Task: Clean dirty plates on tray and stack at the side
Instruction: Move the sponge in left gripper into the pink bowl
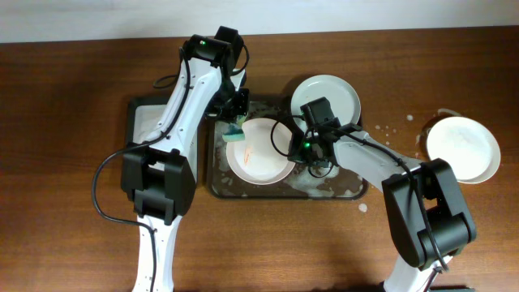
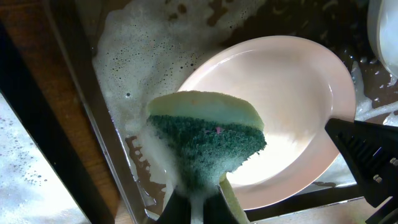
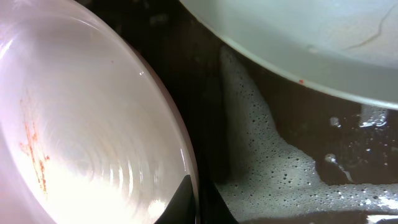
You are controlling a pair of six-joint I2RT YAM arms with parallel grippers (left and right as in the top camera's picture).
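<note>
A pale pink plate [image 1: 261,151] with an orange-brown smear lies in the wide dark tray [image 1: 349,191] amid soapy foam. My right gripper [image 1: 298,152] is shut on its right rim; in the right wrist view the fingers [image 3: 198,202] pinch the pink plate's [image 3: 81,124] edge. My left gripper [image 1: 235,122] is shut on a green-and-yellow sponge [image 2: 208,137], held over the pink plate's [image 2: 292,106] upper-left edge. A mint-green plate [image 1: 334,93] leans on the tray's back right corner. A cream-white plate [image 1: 463,148] sits on the table at right.
A smaller tray [image 1: 142,122] with foam lies left of the wide tray, under my left arm. Water drops and foam spot the wooden table [image 1: 389,130] between the tray and the white plate.
</note>
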